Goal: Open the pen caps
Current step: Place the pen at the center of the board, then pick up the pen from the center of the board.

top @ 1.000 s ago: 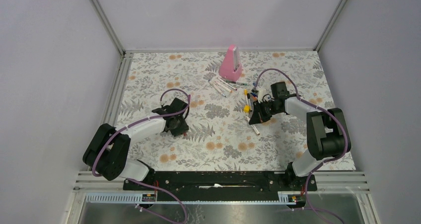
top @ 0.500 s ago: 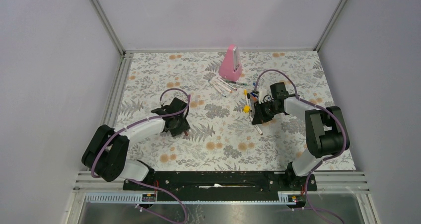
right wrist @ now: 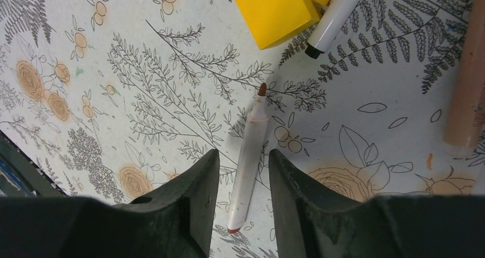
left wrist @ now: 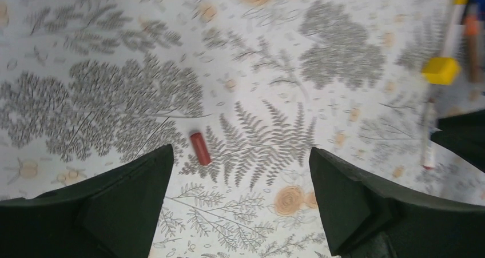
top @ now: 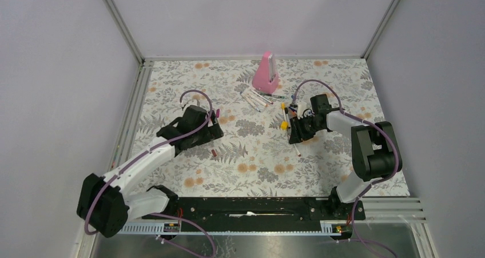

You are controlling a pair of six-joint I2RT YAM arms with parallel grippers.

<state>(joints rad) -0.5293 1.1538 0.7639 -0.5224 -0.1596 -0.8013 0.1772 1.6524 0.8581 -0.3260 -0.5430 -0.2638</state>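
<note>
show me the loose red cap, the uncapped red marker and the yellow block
red cap point(left wrist: 199, 148), left wrist view, middle of its side
uncapped red marker point(right wrist: 249, 149), right wrist view, middle of the white barrel
yellow block point(right wrist: 276, 9), right wrist view, centre of its top face

Robotics laboratory test cell: plain lilac walls point(top: 246, 18), aluminium frame posts point(top: 118, 20), floral-covered table point(top: 257, 166), black base rail point(top: 246, 206) at near edge.

a table point(top: 171, 86) covered in a white cloth printed with grey ferns and orange flowers, plain pale lilac walls on three sides, metal corner posts, metal rails along the left and near edges, soft even light
</note>
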